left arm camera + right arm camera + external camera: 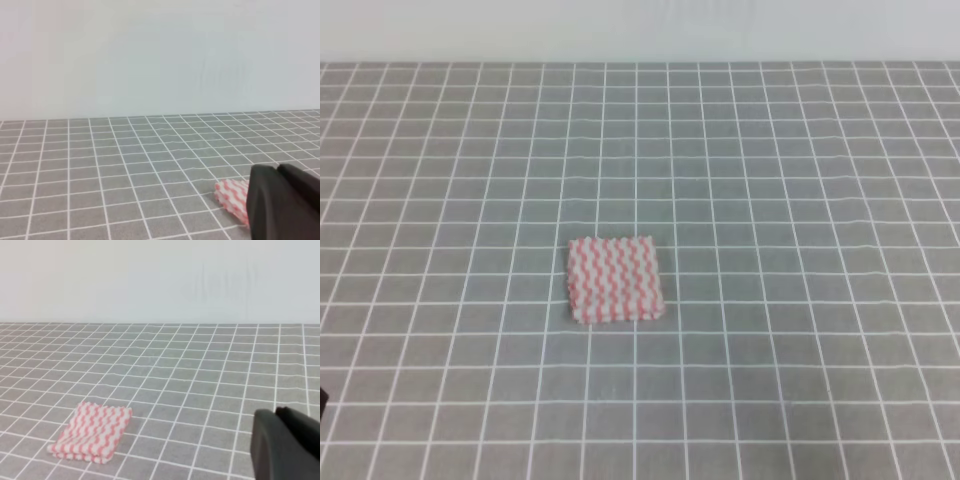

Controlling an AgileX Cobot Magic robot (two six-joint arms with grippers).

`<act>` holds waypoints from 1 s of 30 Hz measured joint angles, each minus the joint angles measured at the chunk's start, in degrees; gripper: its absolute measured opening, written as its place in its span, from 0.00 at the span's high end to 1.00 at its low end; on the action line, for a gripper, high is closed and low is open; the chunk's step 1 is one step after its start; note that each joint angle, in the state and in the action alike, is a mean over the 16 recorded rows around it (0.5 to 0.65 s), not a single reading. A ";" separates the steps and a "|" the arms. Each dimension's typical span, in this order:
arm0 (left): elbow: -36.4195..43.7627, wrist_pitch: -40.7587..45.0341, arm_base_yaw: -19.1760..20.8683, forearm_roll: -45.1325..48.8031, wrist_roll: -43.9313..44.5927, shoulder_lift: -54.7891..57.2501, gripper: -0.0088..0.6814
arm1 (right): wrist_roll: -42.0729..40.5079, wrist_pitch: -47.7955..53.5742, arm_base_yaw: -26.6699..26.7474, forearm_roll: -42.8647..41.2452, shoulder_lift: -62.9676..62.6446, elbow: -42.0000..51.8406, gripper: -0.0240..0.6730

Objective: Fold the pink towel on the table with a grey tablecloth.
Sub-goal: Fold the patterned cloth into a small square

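Open grey tablecloth (770, 200) all around the pink towel (616, 279).

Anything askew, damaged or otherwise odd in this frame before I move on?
Nothing stands out. The pink towel lies as a compact, layered square on the grey tablecloth, slightly off the grid lines. No gripper touches it.

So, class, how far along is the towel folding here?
The towel looks folded already: the right wrist view shows layered edges and a compact shape on the grey tablecloth. Nothing is in hand; both grippers sit back from it, jaws unclear. Little seems left, perhaps another fold.
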 joint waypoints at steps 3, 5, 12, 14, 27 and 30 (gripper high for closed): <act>0.00 0.04 0.00 0.00 0.00 0.00 0.99 | -0.10 0.37 0.00 0.06 0.00 0.01 0.99; -0.01 0.12 0.00 -0.01 0.00 -0.06 0.99 | -0.10 0.49 0.00 0.10 -0.06 0.03 0.99; -0.02 0.22 0.01 -0.04 -0.01 -0.26 0.99 | -0.16 -1.24 -0.69 0.13 -1.64 1.96 0.99; -0.02 0.23 0.01 -0.04 -0.01 -0.26 0.99 | -0.17 -1.96 -1.34 0.13 -2.94 3.21 0.99; -0.01 0.20 0.01 -0.02 -0.03 -0.13 0.99 | -1.35 -1.66 -9.42 -0.06 -19.34 13.99 0.99; -0.01 0.17 0.00 -0.01 -0.04 -0.06 0.99 | -1.64 -0.58 -10.83 -0.14 -22.32 15.48 0.99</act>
